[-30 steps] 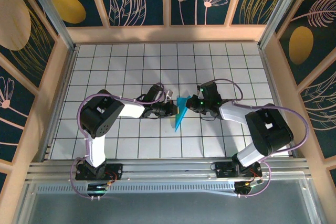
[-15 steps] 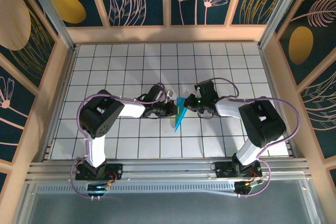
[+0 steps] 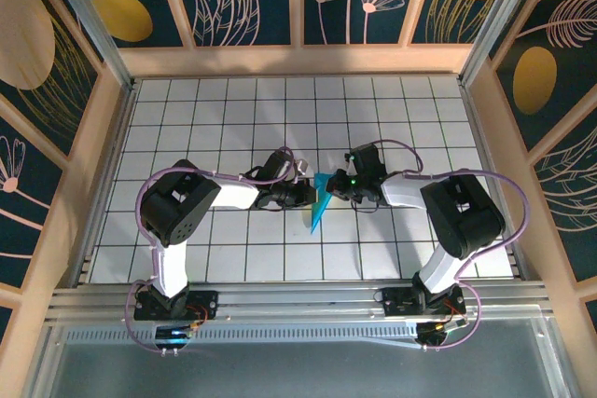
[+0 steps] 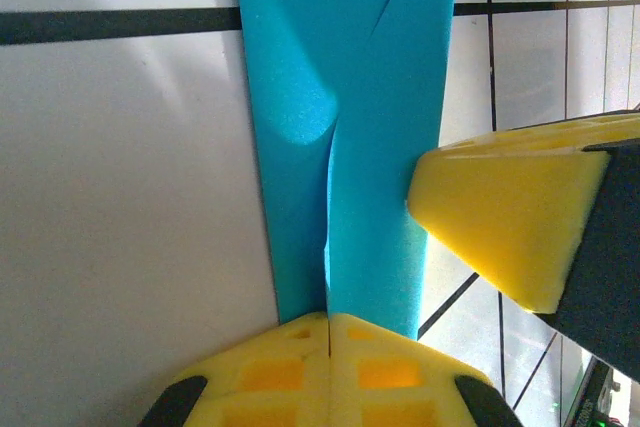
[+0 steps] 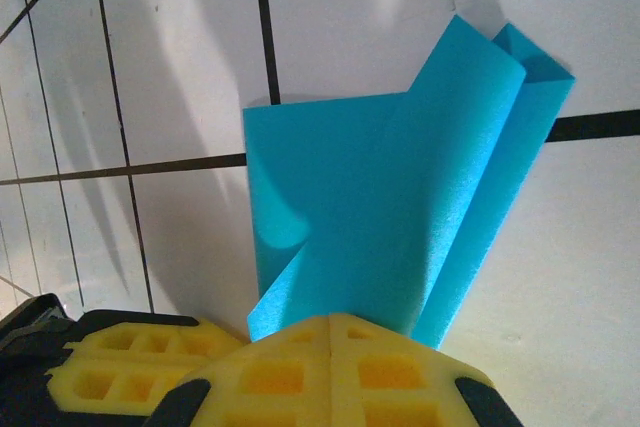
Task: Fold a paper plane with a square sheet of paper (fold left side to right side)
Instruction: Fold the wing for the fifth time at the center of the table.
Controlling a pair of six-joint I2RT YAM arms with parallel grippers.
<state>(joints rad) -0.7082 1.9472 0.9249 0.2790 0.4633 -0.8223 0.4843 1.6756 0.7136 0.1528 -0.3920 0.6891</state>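
**At the middle of the table [image 3: 187,109]: a two-sided pinch**

The paper plane [image 3: 318,206] lies there, nose toward the table's near edge. My left jaws and right jaws are each pressed together on its layers. Against a second ago, my right elbow has swung inward and those jaws nudged closer, while the plane hardly moved. I judge I'm firming a crease.

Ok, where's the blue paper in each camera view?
Top external: blue paper mid-frame, between left pincer and right pincer.
Left wrist: blue paper upper centre, rising from the left pincer.
Right wrist: blue paper centre, fanning up from the right pincer.
Shared landmark: white tiles with black seams.
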